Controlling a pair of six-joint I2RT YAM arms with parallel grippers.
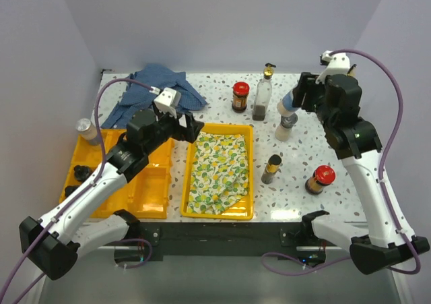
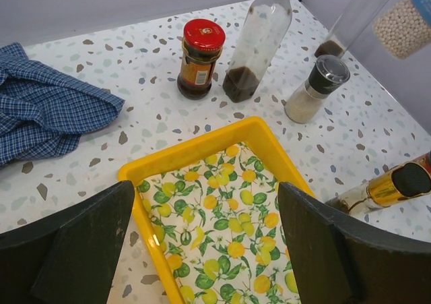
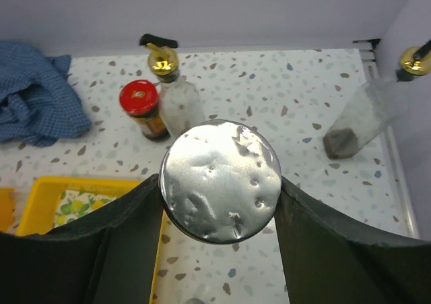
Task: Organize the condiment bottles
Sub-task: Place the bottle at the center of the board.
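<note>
**A:** While the right fingers are pinching the foil-topped bottle on both sides of its cap, which step are we noting?

**B:** Carrying, I'm judging. The bottle is hanging at far right, seemingly off the tabletop, near the grey-capped shaker. The next move is calling for a swing toward the yellow tray and an upright set-down before the fingers let go.

**A:** Left fingers?

**B:** Spread wide, gripping nothing, hovering over the tray's far rim. The red-lidded jar is standing beyond them, well apart.
</note>
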